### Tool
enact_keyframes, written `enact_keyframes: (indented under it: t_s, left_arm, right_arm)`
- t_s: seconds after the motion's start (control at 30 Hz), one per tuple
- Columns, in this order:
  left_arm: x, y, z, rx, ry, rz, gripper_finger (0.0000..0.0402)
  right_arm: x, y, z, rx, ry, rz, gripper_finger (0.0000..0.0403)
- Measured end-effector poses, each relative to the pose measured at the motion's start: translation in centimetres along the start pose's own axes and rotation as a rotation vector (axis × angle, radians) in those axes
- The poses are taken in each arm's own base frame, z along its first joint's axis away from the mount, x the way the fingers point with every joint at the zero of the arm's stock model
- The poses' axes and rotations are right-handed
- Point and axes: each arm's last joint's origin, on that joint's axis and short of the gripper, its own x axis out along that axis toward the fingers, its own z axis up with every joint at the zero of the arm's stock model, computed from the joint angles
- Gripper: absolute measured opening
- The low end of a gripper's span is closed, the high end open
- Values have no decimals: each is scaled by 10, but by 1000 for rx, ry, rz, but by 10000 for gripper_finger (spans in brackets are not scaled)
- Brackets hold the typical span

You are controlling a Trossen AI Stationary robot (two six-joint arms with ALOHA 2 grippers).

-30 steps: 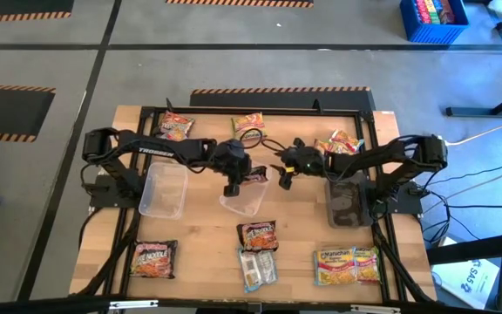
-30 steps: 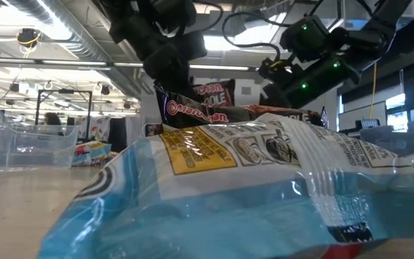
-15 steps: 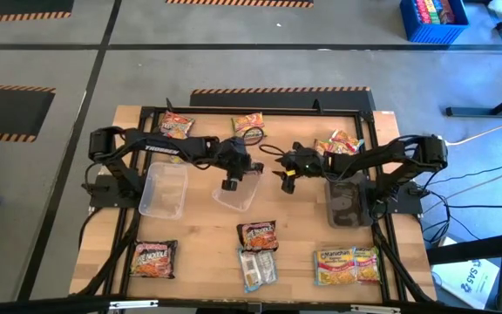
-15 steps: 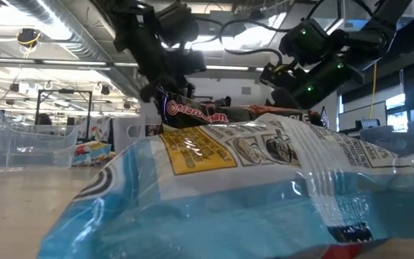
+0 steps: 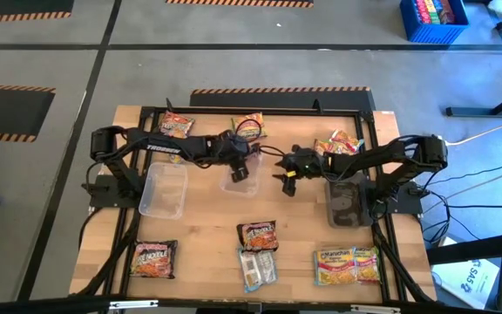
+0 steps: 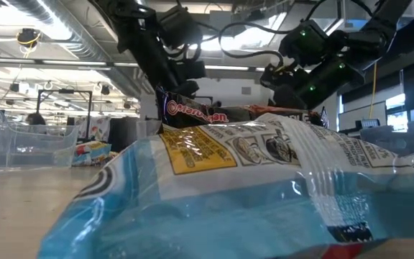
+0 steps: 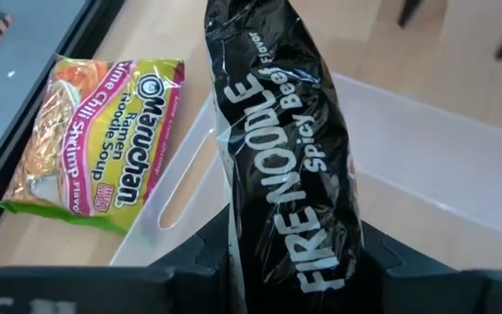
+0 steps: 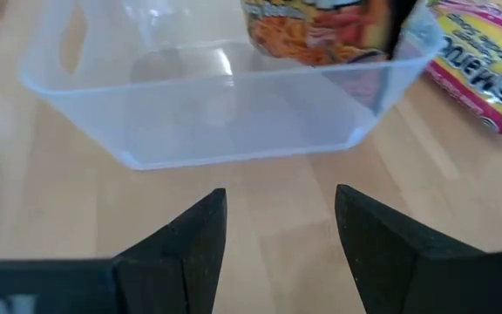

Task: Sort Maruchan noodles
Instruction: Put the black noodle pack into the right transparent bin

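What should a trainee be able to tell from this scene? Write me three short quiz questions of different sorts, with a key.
1. True or false: the left gripper is shut on the black Fire Noodle packet.
2. Multiple choice: the right gripper is A) open and empty, B) shut on a packet, C) shut on a cup.
3. Fill in: the held packet reads Spicy ____.
Key: 1 true; 2 A; 3 Beef.

wooden table point(image 5: 203, 222), clear bins point(image 5: 163, 190), noodle packets point(image 5: 153, 258)
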Motion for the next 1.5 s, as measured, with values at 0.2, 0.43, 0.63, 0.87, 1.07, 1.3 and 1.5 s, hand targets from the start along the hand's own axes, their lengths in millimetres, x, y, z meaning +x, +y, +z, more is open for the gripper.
enact_keyframes:
  t_s: [0.2,0.43,0.63,0.87,1.07,1.3,1.5]
  left_arm:
    - [0,0,4,-43,-42,-8,123]
    - [2,5,5,108,-46,-32,123]
    - [5,17,5,77,-39,-36,123]
    - [5,18,5,76,-37,-38,123]
    - [5,18,4,79,-35,-38,123]
    - [5,16,4,128,-36,-95,123]
    - [4,14,4,187,-43,-148,123]
  right_arm:
    - [0,1,3,-10,-35,25,198]
    - [-2,24,22,-121,-176,137,198]
    - [10,41,55,-153,-143,59,198]
    - [35,47,74,-163,151,4,198]
    - [36,47,81,-213,289,1,198]
    - [28,45,82,-311,420,-17,198]
    - [24,45,88,-363,428,-30,198]
